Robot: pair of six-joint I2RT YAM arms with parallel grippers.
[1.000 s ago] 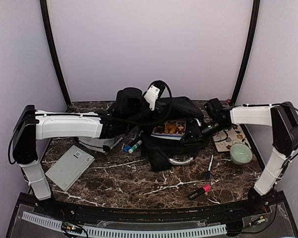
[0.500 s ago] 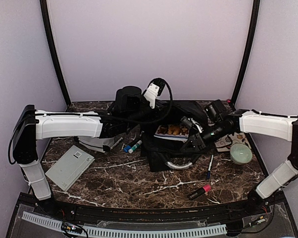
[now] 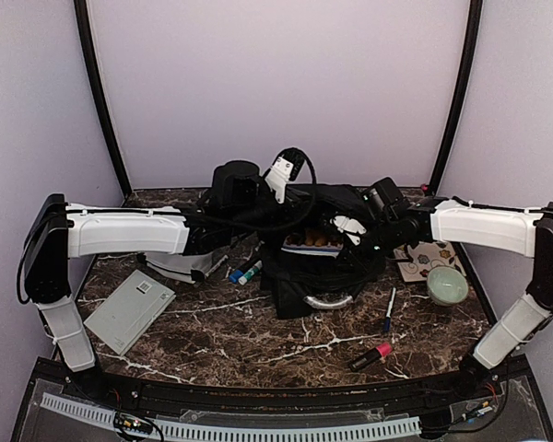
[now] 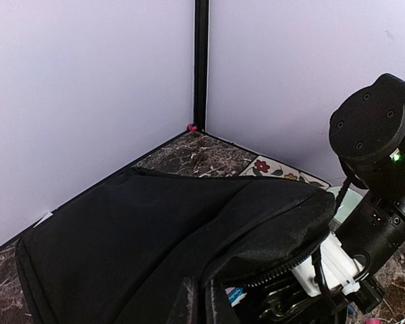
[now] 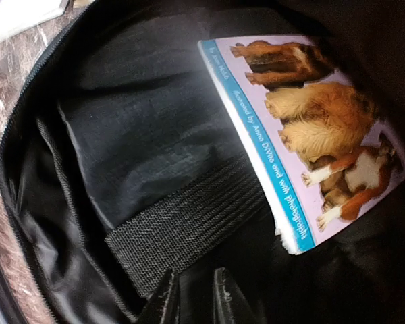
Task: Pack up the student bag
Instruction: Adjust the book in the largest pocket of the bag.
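Observation:
The student bag [image 3: 300, 285], black fabric with a light grey handle loop [image 3: 336, 300], lies open at the table's middle back. My left gripper [image 3: 295, 189] is at its upper flap and holds the opening up; in the left wrist view the fingertips are closed on black bag fabric [image 4: 155, 229]. My right gripper [image 3: 343, 228] reaches into the opening. Seen from the right wrist, its fingertips [image 5: 165, 297] stand a narrow gap apart over the dark lining, the gripper [image 5: 194, 297] holding nothing, just below a mesh band. A book with puppies on its cover [image 5: 324, 135] lies inside the bag [image 3: 313, 241].
A grey flat box [image 3: 129, 310] lies front left. Blue markers [image 3: 246, 272] rest left of the bag. A pen [image 3: 388, 308], a red marker [image 3: 371, 355], a green bowl [image 3: 447, 285] and a floral mat [image 3: 424, 258] are on the right.
The right arm has swung left from the bag's right side into the opening, and its jaws have narrowed. The left arm has held still.

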